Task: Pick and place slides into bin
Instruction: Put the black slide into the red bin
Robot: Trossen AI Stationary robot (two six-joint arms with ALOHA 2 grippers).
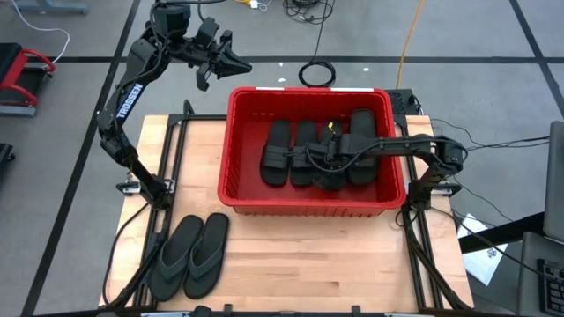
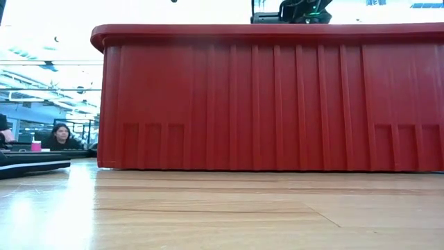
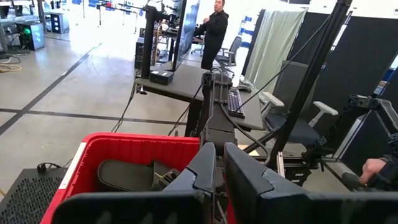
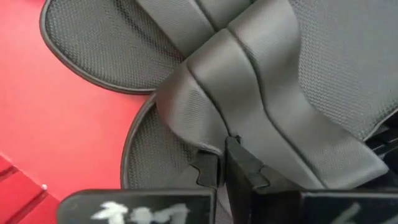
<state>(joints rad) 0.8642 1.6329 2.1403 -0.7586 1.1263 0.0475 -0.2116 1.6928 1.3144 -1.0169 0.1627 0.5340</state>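
The red bin [image 1: 238, 150] stands in the middle of the table and holds several black strap slides [image 1: 291, 154] lying side by side on its floor. My right gripper [image 1: 328, 163] reaches into the bin from the table's right side, shut on the ribbed strap of one slide [image 4: 249, 93]. My left gripper [image 1: 236, 63] is shut and empty, raised beyond the table's far edge, left of the bin; its wrist view looks past the shut fingers [image 3: 217, 177] at the bin's corner [image 3: 124, 146]. Two greyer thong slides [image 1: 189, 255] lie flat on the table near its front left corner. My right gripper has its two fingertips [image 4: 211, 168] at the edge of the slide's wide ribbed strap [image 4: 217, 134], with no gap between them. The fingers slant down from the table's right side. The slide lies between other slides in the bin [image 1: 330, 180], a little askew.
The bin's tall ribbed wall [image 2: 270, 97] fills the low view, with the right arm [image 2: 291, 10] above its rim. Bare wooden table lies in front of the bin. Metal frame rails [image 1: 172, 150] run along the table's sides. People [image 3: 214, 28] show in the room beyond.
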